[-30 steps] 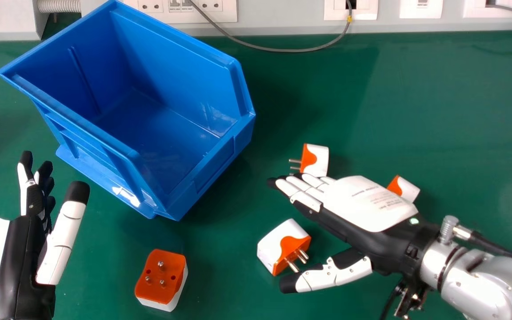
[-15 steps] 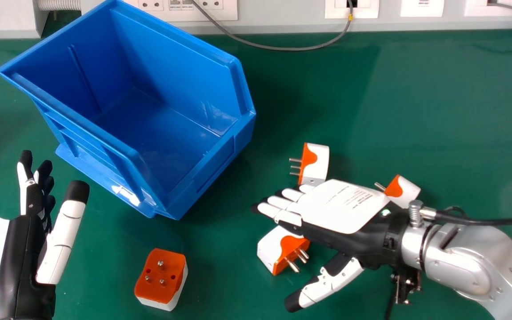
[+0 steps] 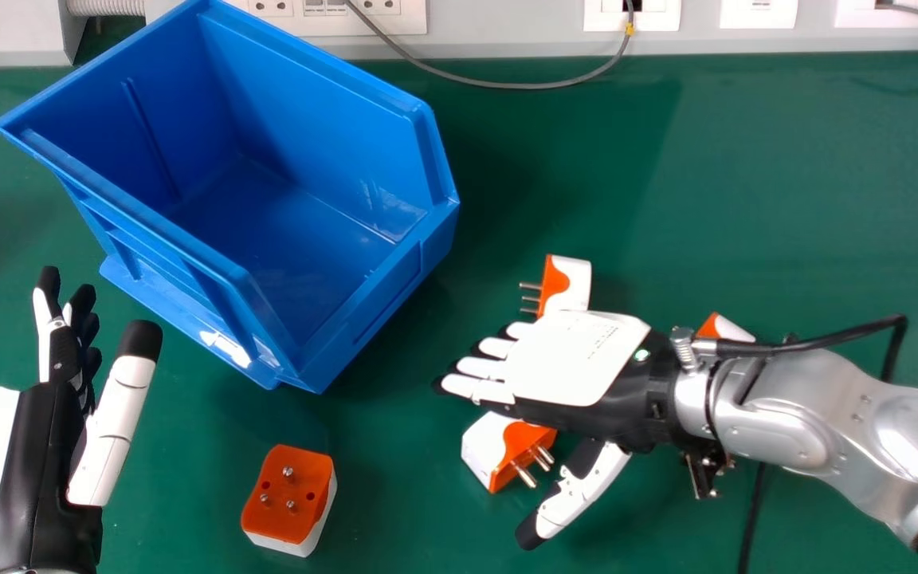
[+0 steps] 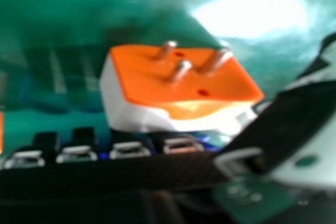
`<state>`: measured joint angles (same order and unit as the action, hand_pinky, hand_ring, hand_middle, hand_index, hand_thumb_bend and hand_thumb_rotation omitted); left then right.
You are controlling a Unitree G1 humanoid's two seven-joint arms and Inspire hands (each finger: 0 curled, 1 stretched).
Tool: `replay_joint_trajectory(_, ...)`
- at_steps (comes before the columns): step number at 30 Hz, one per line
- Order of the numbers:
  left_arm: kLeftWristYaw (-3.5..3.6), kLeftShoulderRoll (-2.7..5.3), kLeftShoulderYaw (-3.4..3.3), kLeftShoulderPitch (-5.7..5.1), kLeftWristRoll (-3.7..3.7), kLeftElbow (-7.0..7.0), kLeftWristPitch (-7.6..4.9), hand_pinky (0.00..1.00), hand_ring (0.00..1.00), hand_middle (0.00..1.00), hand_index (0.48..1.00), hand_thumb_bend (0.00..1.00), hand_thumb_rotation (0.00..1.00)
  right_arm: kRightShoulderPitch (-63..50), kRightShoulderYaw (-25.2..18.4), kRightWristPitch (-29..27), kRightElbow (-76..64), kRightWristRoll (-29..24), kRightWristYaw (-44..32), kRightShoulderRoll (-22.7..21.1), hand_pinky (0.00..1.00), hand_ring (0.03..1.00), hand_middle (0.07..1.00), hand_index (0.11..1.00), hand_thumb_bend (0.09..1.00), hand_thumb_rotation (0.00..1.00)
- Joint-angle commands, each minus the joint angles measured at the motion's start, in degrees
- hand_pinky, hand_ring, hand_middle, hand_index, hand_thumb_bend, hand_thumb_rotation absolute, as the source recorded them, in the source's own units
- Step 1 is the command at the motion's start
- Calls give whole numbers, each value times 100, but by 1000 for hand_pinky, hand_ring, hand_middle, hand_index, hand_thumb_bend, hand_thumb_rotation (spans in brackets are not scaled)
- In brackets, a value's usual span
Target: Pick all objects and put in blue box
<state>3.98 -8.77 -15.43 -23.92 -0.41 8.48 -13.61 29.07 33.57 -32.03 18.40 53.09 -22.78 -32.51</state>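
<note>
While the right hand (image 3: 574, 355) hangs low over the work in the head view, its fingers extended and its thumb spread well apart from them, nothing is clamped between them. The white and orange block-shaped plug adapter with metal pins (image 3: 513, 456) lies on the table just under the near edge of that hand, partly covered by it, between fingers and thumb. Its white back faces away and to the robot's left, while its pins point nearer and to the right, towards the thumb's side; its broad orange face slants across that line. The right hand is clearly the nearer one, so the coming move, I judge, is to close the thumb across that slant (a thumb landing on the pins could twist the block). A second orange-and-white adapter (image 3: 566, 283) lies just beyond the hand, a third (image 3: 722, 327) beyond its wrist. Well to the left, a fourth, pins up (image 3: 288, 498), sits between the two hands. Farther out stands the big blue plastic box (image 3: 379, 299), beyond and left of the right hand; the relaxed, open left hand (image 3: 33, 470) is at the view's left.
</note>
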Motion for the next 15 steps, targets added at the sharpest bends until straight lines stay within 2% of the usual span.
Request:
replay_joint_trajectory(1,6,-20,1,9,-34,143,-35,1000,1000,1000,1000,783,891,285,63,-103,81,134,190,31,1000,1000,1000,1000,488,772)
replay_joint_trajectory(5,-8,-25,4,35,-14,101,-50,1000,1000,1000,1000,783,890,465,200,-182,247,349,362,66,998,1000,1000,1000,486,774)
replay_joint_trajectory(10,-19,-17,18,24,2,138,-42,1000,1000,1000,1000,780,889,643,342,-266,448,534,566,85,995,1000,1000,1000,480,768)
replay_joint_trajectory(15,-9,-23,31,20,-23,164,-21,1000,1000,1000,1000,780,889,738,420,-314,622,590,679,113,994,1000,1000,999,469,754)
